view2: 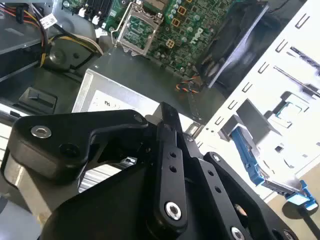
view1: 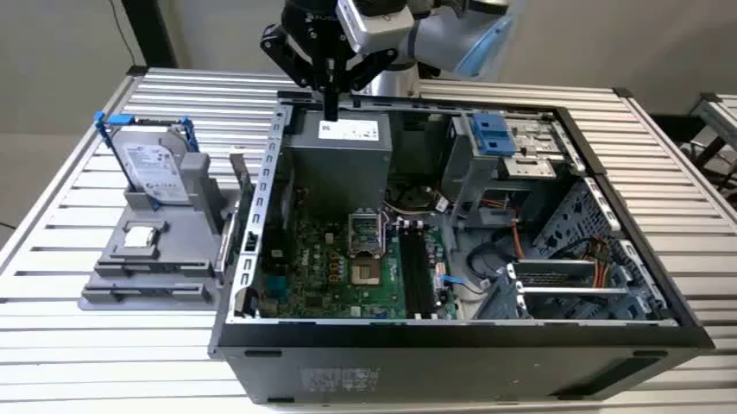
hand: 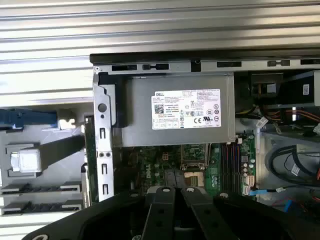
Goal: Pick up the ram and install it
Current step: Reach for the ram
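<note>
Gripper (view1: pixel 331 114), fingers pressed together and empty, hangs above the power supply (view1: pixel 341 151) inside the open case (view1: pixel 461 366); ram (view1: pixel 241 178) stands outside it.

We see the grey-and-light-blue jointed robot arm (view1: pixel 461 39) reaching in from the top edge of the exterior view. Its silver wrist (view1: pixel 374 21) is turned so that the black two-fingered metal gripper (view1: pixel 331 110) points straight down. The black linkage bars (view1: pixel 288 47) spread wide at the gripper's body and converge downward to one narrow tip. In both wrist views we find the slim black fingers (hand: pixel 161 210) (view2: pixel 169 150) lying pressed side by side, jaws closed together.
</note>
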Controlling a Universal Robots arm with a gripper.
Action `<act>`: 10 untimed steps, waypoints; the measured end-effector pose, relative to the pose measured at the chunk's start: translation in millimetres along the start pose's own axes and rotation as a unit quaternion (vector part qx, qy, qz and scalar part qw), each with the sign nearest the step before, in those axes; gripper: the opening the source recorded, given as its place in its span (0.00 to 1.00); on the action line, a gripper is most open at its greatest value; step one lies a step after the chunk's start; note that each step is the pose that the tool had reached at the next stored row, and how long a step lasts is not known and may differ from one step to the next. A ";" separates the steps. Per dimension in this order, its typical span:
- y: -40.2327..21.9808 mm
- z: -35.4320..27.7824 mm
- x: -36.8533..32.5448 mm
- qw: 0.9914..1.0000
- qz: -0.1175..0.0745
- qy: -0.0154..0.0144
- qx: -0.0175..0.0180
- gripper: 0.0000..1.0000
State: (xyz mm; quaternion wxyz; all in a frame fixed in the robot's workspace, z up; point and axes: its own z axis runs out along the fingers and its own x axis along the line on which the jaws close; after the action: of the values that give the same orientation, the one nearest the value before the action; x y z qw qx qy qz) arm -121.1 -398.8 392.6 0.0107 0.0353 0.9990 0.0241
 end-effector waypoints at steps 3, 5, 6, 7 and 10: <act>0.0 0.0 0.0 1.000 0.000 -0.002 0.000 0.00; 0.0 0.0 0.0 1.000 0.000 -0.002 0.000 0.00; 0.0 0.0 0.0 1.000 0.000 -0.002 0.000 0.00; 0.0 0.0 0.0 1.000 0.000 -0.002 0.000 0.00; 0.0 0.0 0.0 1.000 0.000 -0.002 0.000 0.00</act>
State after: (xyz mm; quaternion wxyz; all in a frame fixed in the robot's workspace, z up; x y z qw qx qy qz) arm -121.2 -398.8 392.6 0.0130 0.0353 0.9990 0.0241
